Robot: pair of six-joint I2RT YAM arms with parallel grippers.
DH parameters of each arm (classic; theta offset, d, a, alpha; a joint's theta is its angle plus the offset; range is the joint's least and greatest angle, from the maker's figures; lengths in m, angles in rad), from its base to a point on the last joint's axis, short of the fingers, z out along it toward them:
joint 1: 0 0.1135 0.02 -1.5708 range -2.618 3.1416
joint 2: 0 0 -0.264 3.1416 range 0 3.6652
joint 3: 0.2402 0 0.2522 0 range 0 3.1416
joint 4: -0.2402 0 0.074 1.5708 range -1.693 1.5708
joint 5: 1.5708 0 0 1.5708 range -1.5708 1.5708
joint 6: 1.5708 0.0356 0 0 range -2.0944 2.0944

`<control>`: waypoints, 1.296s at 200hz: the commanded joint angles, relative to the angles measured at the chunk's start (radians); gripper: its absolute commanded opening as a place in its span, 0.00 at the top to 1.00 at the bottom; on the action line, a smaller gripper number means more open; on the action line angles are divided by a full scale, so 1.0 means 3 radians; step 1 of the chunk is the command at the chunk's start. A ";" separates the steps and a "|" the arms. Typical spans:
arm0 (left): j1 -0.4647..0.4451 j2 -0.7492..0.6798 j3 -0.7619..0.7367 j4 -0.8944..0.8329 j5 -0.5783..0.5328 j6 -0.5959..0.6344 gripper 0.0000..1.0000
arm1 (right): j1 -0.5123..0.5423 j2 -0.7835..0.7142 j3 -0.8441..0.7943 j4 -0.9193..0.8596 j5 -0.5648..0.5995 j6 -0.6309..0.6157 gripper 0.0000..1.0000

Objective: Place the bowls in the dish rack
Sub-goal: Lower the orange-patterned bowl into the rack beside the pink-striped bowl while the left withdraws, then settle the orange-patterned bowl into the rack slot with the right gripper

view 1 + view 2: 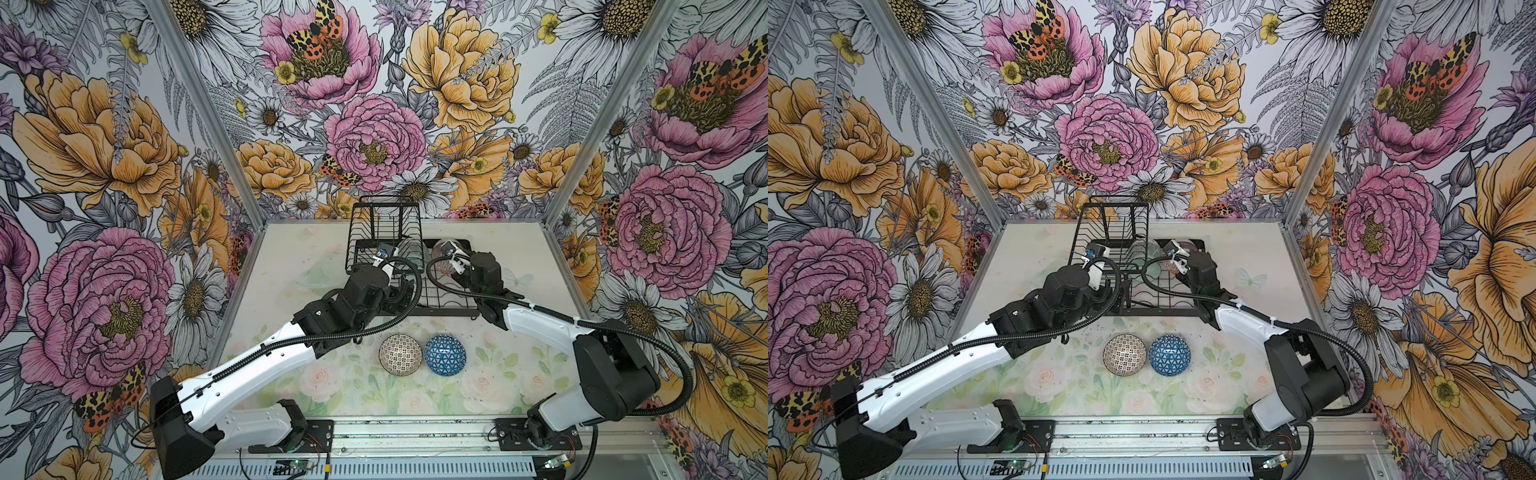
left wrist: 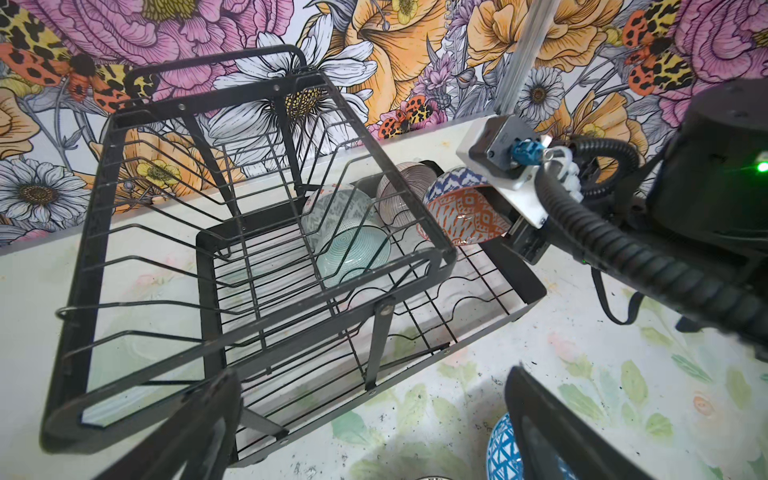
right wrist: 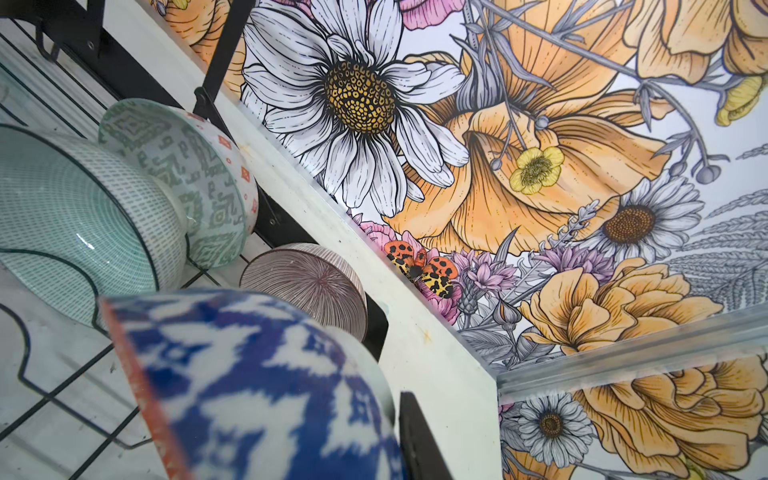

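We see three walls w/ bold floral wallpaper (image 1: 374,137): pink peonies, orange blooms, daisies, moths. Aluminium corner posts (image 1: 226,153) stand at approx. 11 & 1 o'clock in both top views. The tabletop (image 1: 332,386) has a pale pastel rose print w/ dark flecks. An aluminium rail (image 1: 415,436) runs along 6 o'clock. Light is even.

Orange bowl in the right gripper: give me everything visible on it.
The orange bowl looks glazed ceramic: orange-and-white geometric inside, blue-and-white outside, orange rim. It is tipped on its side, held by its rim in the shut right gripper, over the lower tray of the dish rack, beside the pink ribbed bowl. Contact with the wires is unclear.
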 commanded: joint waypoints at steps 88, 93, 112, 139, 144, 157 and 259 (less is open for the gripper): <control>0.0033 0.0016 -0.0248 0.0246 0.0097 0.0058 0.01 | -0.0039 0.0719 0.0337 0.1070 0.0058 -0.1265 1.00; 0.0036 0.0026 -0.0242 0.0244 0.0096 0.0056 0.01 | -0.0039 0.0740 0.0336 0.1120 0.0075 -0.1298 1.00; 0.0050 0.0069 -0.0238 0.0263 0.0120 0.0069 0.01 | -0.0040 0.0790 0.0341 0.1221 0.0115 -0.1395 1.00; 0.0112 0.0106 -0.0287 0.0382 0.0285 0.0104 0.01 | -0.0039 0.0881 0.0406 0.1159 0.0214 -0.1594 1.00; 0.0116 0.0108 -0.0293 0.0400 0.0301 0.0107 0.01 | -0.0040 0.0908 0.0407 0.1176 0.0234 -0.1641 1.00; 0.0129 0.0111 -0.0304 0.0427 0.0338 0.0112 0.01 | -0.0040 0.0946 0.0404 0.1189 0.0269 -0.1716 1.00; 0.0220 0.0056 -0.0407 0.0527 0.0463 0.0120 0.01 | -0.0030 0.1187 0.0291 0.1416 0.0434 -0.1751 1.00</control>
